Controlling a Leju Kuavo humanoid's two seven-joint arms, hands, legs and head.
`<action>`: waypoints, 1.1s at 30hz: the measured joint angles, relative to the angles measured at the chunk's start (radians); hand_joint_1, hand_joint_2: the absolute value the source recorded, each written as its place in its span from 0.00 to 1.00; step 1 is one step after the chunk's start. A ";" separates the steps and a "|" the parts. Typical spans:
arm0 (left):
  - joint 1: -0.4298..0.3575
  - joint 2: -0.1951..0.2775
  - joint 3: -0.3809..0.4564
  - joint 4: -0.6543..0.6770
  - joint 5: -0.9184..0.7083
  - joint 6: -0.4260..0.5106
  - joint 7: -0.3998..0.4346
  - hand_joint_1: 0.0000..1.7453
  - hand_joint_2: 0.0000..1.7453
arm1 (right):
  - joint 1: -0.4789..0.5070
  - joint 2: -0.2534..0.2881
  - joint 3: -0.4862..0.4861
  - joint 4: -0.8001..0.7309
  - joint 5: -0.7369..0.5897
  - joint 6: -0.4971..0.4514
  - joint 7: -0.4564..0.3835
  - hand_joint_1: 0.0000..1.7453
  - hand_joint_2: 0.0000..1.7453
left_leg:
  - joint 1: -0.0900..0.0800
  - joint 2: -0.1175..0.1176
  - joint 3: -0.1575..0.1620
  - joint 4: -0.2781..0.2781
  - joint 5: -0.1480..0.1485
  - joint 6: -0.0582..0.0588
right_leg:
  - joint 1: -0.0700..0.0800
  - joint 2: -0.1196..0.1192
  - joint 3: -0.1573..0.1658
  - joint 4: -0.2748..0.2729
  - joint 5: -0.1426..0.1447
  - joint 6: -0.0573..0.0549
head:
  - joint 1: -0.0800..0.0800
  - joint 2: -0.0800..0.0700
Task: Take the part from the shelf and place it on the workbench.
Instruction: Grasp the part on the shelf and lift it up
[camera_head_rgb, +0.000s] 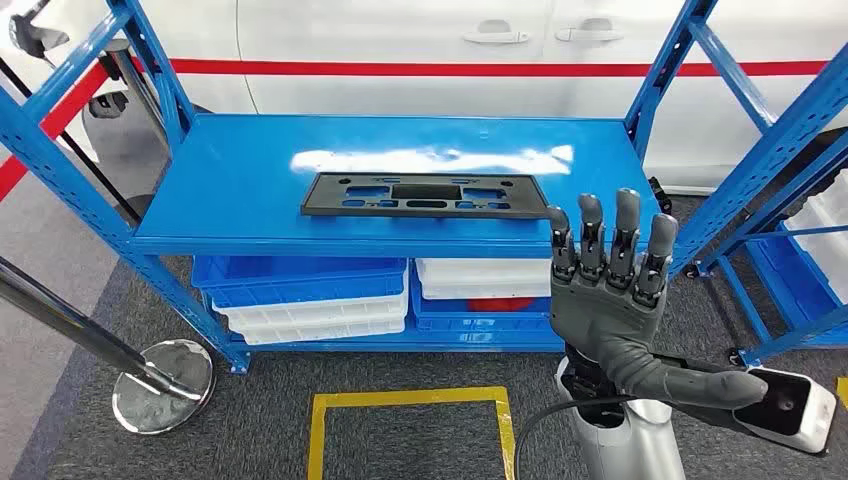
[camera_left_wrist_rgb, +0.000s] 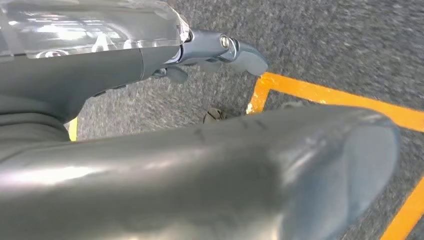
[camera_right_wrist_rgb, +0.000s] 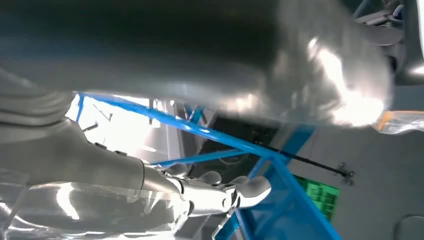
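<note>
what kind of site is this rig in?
Likely an automotive workshop or factory logistics area: blue steel shelf holding a flat black part, stacked plastic bins underneath, yellow floor marking on grey carpet, and a white car body behind. The raised right hand is empty.

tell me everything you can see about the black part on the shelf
The black part is a flat, long rectangular plate that looks like matte plastic, with a large central cutout and smaller slots along its length. It lies flat near the front edge of the blue shelf, touching only that surface. The right robot hand, raised with fingers apart, is clear of it.
</note>
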 joint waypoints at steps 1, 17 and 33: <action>0.000 0.000 0.001 0.000 0.000 0.000 0.000 0.00 0.00 | 0.000 0.000 0.000 -0.002 0.000 0.001 0.000 0.00 0.00 | -0.002 -0.001 0.000 0.001 0.000 0.003 | -0.002 0.000 0.001 -0.001 -0.001 0.002 | 0.000 0.000; -0.014 -0.006 0.010 0.005 0.002 -0.012 -0.014 0.00 0.00 | -0.009 -0.013 0.034 0.023 0.003 -0.044 0.000 0.00 0.00 | -0.025 -0.004 0.041 -0.013 -0.027 0.031 | 0.032 -0.004 -0.076 0.008 0.058 -0.051 | 0.001 0.000; -0.015 0.005 0.016 0.005 0.006 -0.011 -0.021 0.00 0.00 | -0.057 -0.067 0.160 0.133 0.007 -0.145 0.000 0.00 0.00 | -0.011 -0.009 0.042 -0.007 -0.032 0.018 | 0.005 0.014 -0.051 0.007 0.040 0.000 | 0.001 0.000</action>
